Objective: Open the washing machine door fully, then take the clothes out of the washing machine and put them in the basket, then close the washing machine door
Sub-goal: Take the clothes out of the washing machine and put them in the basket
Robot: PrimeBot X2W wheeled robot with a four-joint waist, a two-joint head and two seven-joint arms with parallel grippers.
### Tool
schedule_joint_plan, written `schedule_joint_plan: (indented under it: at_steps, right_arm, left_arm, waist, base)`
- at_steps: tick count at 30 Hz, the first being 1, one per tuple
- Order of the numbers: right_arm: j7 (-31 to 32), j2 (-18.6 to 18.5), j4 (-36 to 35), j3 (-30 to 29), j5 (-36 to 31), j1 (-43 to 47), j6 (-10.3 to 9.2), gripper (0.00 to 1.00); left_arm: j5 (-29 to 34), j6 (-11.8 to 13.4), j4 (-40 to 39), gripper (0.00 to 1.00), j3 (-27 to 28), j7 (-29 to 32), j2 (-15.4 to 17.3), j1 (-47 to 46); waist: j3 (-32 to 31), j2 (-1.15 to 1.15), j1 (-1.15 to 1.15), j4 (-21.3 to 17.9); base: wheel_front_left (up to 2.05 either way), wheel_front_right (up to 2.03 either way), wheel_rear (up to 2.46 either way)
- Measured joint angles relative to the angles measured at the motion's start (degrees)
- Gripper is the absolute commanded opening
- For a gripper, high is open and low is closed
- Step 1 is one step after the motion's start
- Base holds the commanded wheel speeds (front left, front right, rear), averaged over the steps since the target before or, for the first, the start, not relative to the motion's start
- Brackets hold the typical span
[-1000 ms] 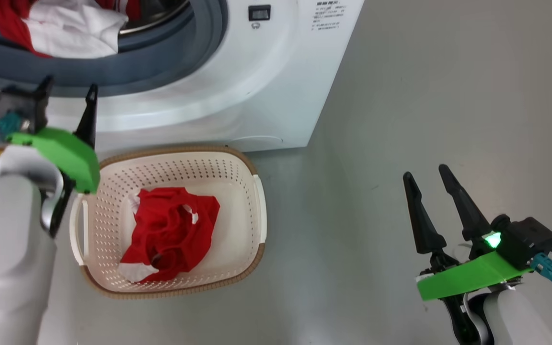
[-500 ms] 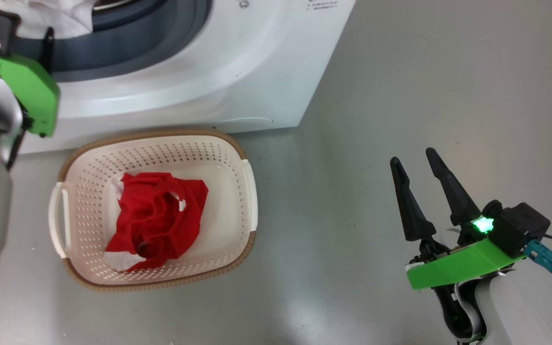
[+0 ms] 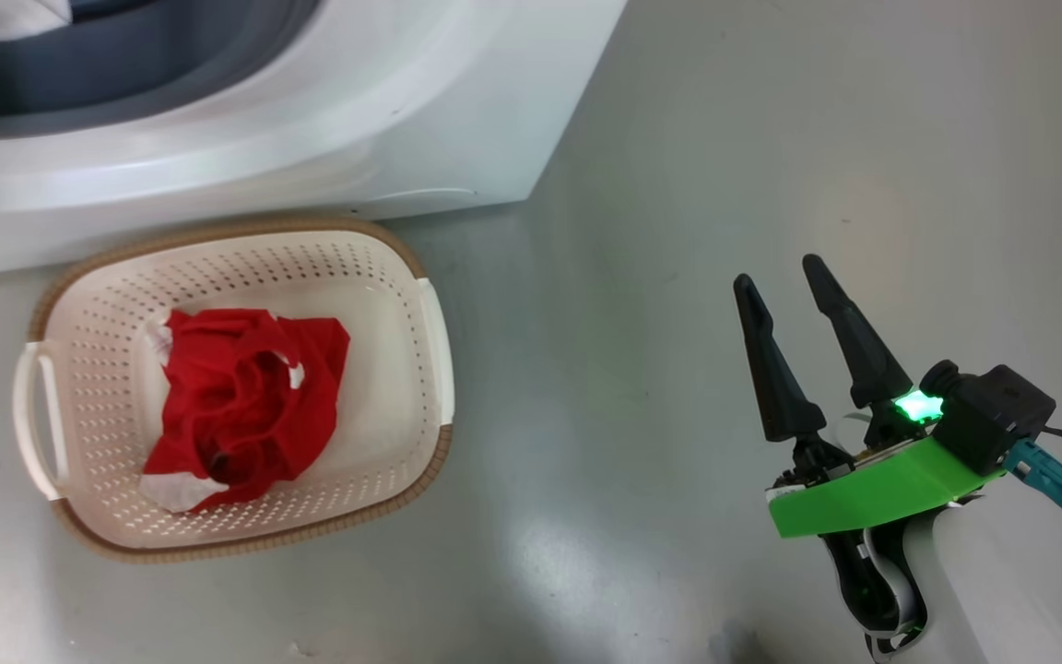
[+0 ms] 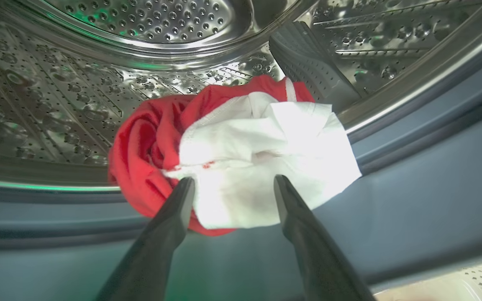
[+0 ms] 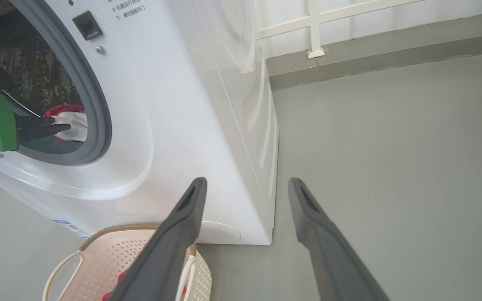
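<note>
Both open wide: left fingers (image 4: 170, 221) at the clothes (image 4: 241, 159) on the gasket (image 4: 391, 196) lip, right fingers (image 3: 771, 369) over bare floor (image 3: 632, 231)

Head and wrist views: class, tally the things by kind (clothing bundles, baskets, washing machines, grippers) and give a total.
Washing machine: 1
Basket: 1
Clothing bundles: 2, red bundle, red-and-white bundle
Grippers: 2, left gripper, right gripper
Total: 6
</note>
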Motion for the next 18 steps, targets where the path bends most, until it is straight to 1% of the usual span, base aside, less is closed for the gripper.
schedule_joint_plan:
  at_steps: [9,17,18]
  right_arm:
    - [0.0,0.0,-0.4,0.9,0.8,-0.2,0.0,1.0]
    - [0.0,0.0,-0.8,1.4,1.4,-1.3,0.0,1.0]
    - [0.0,0.0,-0.8,1.4,1.5,-1.3,0.01,1.0]
  left_arm:
    - [0.2,1.6,1.9,1.0,-1.3,1.0,1.1,-1.7]
    - [0.2,1.9,2.7,1.0,-2.0,2.3,2.6,-2.0]
    - [0.2,2.1,2.8,0.93,-2.2,2.3,2.6,-2.1]
  waist:
    - [1.7,0.0,0.0,-1.5]
    - [2.4,0.0,0.0,-2.6]
    - [2.4,0.0,0.0,-2.6]
  base:
    - [0.0,0.0,0.0]
    - [0.0,0.0,0.0]
    - [0.0,0.0,0.0]
